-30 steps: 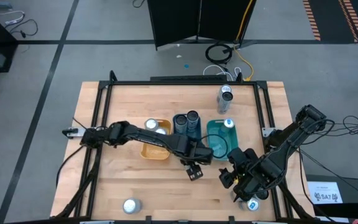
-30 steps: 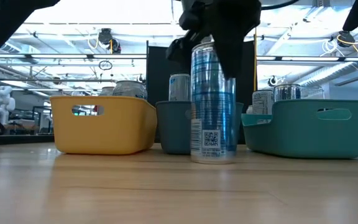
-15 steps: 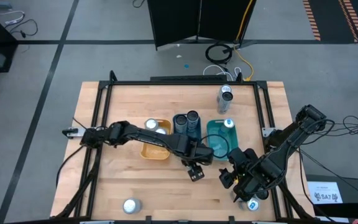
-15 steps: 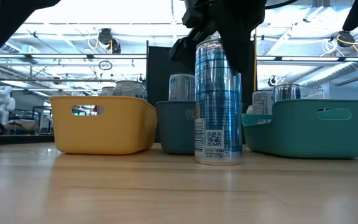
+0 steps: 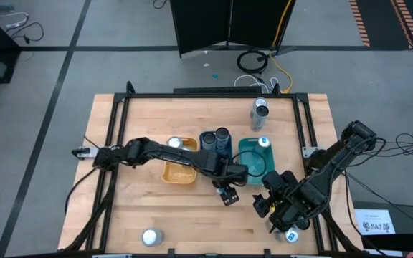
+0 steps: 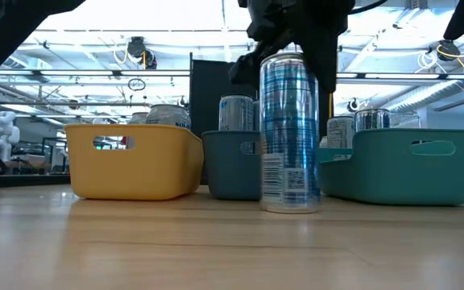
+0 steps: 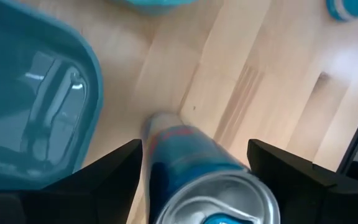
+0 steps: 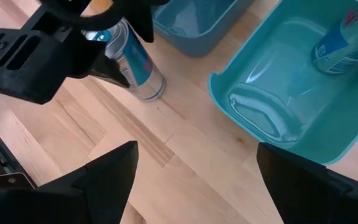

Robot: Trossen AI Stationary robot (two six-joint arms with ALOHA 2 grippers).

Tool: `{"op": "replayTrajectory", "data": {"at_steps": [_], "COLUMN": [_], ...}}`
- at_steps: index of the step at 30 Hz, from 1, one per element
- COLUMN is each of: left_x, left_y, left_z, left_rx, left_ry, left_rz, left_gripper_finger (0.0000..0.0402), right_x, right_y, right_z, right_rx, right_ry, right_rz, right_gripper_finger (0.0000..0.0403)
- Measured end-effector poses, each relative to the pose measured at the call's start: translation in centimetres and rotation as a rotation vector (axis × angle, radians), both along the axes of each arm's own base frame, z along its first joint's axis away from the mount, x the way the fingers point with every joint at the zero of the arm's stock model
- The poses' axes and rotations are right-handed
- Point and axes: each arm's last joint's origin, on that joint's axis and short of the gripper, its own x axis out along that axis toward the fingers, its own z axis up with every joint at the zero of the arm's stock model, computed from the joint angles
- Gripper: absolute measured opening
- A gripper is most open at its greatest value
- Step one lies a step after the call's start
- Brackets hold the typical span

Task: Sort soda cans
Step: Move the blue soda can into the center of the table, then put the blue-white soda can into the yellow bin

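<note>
My left gripper (image 5: 226, 195) reaches across the table to the front of the trays and is shut on a blue-and-silver soda can (image 6: 290, 133), which stands upright in front of the grey-blue tray (image 6: 228, 165). My right gripper (image 5: 271, 204) hovers open just to the right of it, near the teal tray (image 5: 253, 166), touching nothing. Other cans stand in the yellow tray (image 5: 179, 172), the grey-blue tray and the teal tray. Loose cans stand on the table at the far side (image 5: 260, 111), the near edge (image 5: 151, 236) and the near right (image 5: 290, 235). My left gripper holds the can by its upper part (image 7: 166, 134), pinched between the two fingers (image 7: 114, 171), which come from above, pointing down. The can is upright with its base (image 6: 290, 208) at the table top; whether it is lifted clear cannot be told.
The three trays sit side by side mid-table, yellow on the left, teal on the right. A black frame (image 5: 120, 100) runs around the table top. Bare wood lies in front of the trays and toward the near left.
My left gripper has carried the can a short way toward the table's right and slightly toward the near edge. The can has stayed upright. My right arm has kept still.
</note>
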Motion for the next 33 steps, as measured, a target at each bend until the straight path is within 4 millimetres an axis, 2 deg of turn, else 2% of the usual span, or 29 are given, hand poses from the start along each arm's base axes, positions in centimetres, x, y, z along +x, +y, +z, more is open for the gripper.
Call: {"op": "replayTrajectory", "data": {"at_steps": [9, 22, 26, 29, 33], "left_x": [0.0, -0.2, -1.3, -3.0, -6.4], "left_y": [1.3, 1.8, 2.4, 2.8, 3.2], "left_z": [0.2, 2.4, 4.9, 8.1, 12.8], "left_rx": [-0.129, -0.053, 0.043, 0.140, 0.238], "left_ry": [0.036, -0.026, -0.075, -0.143, -0.216], "left_rz": [0.024, 0.002, -0.021, -0.030, 0.005], "left_gripper_finger": [0.0300, 0.0300, 0.0300, 0.0300, 0.0300], "right_x": [-0.2, -0.2, -0.2, -0.2, -0.2], "right_y": [0.2, 0.2, 0.2, 0.2, 0.2], "right_z": [0.0, 0.0, 0.0, 0.0, 0.0], "right_rx": [-0.007, -0.009, -0.005, 0.004, 0.018], "right_ry": [0.012, 0.012, 0.009, 0.005, -0.008], "right_rz": [0.033, 0.035, 0.027, 0.010, -0.022], "right_gripper_finger": [0.0320, 0.0320, 0.0320, 0.0320, 0.0320]}}
